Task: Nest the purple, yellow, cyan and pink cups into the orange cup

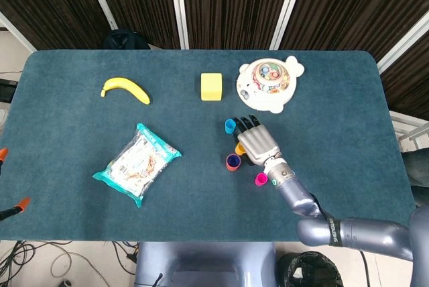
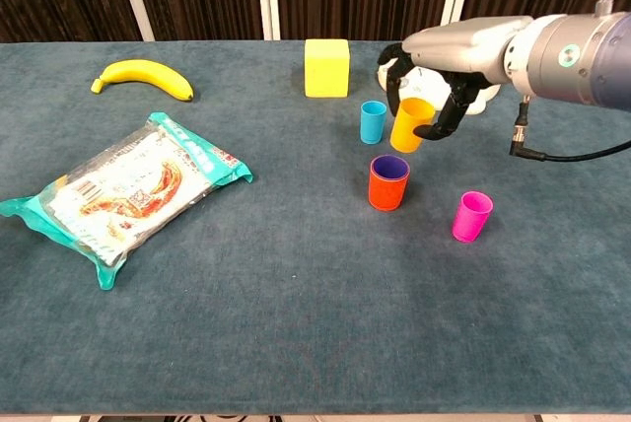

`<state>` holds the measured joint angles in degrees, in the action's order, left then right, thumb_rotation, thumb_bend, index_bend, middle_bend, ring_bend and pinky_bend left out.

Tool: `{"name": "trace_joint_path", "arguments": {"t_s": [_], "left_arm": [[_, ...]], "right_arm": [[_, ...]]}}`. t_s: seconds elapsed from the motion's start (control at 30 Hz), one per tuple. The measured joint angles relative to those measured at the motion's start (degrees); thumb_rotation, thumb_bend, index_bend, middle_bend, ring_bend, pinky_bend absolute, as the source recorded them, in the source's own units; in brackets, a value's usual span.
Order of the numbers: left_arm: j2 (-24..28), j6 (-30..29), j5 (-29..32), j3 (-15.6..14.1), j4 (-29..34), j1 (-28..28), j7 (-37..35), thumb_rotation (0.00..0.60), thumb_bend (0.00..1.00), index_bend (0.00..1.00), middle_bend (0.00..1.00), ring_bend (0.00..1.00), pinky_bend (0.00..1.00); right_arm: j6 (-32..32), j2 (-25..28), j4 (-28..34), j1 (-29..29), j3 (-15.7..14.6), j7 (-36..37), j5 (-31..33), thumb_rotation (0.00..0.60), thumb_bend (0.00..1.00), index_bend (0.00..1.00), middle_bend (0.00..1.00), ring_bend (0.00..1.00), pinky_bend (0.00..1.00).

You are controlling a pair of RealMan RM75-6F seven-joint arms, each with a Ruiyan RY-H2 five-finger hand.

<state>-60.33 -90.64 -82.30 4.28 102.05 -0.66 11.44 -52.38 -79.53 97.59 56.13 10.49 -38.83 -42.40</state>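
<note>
yellow cup (image 2: 410, 124) held in right hand (image 2: 446, 59); snack bag (image 2: 128, 186) print unreadable.

Dark teal table cloth (image 2: 296, 323). Orange cup (image 2: 388, 185) with purple cup (image 2: 389, 166) showing as a purple rim inside it. Just behind it, yellow cup (image 2: 410, 124); behind-left of it, cyan cup (image 2: 373, 121); to its right, pink cup (image 2: 471, 216). Silver-grey right hand (image 2: 446, 67) with black fingers (image 2: 435, 126). Far left of the orange cup, yellow banana (image 2: 142, 79); behind it, a plain yellow block (image 2: 326, 67).
</note>
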Motion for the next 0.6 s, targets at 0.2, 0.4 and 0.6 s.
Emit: {"name": "trace_joint_path", "arguments": {"t_s": [0.2,0.4,0.6], "left_arm": [[0.18,-0.21,-0.31,-0.11,0.22,0.12,-0.22,0.600,0.00,0.05,0.01,0.00,0.06],[0.42,-0.13,-0.20,-0.04,0.17,0.12,-0.76,0.600,0.00,0.05,0.01,0.00,0.06],[0.60,-0.21,-0.02,0.12,0.06,0.15,-1.18,0.600,0.00,0.05,0.01,0.00,0.06]], "right_arm": [[-2.04,3.24,8.60,1.28,0.60,-2.32,-0.06,0.600,0.46,0.45,0.00,0.06,0.06],[-5.17,2.93,11.27,3.14,0.74,-5.43,0.49,0.600,0.46,0.45,0.00,0.06,0.06],[-7.05,1.30,9.79,3.81,-0.18,-6.98,1.43,0.600,0.46,0.45,0.00,0.06,0.07]]}}
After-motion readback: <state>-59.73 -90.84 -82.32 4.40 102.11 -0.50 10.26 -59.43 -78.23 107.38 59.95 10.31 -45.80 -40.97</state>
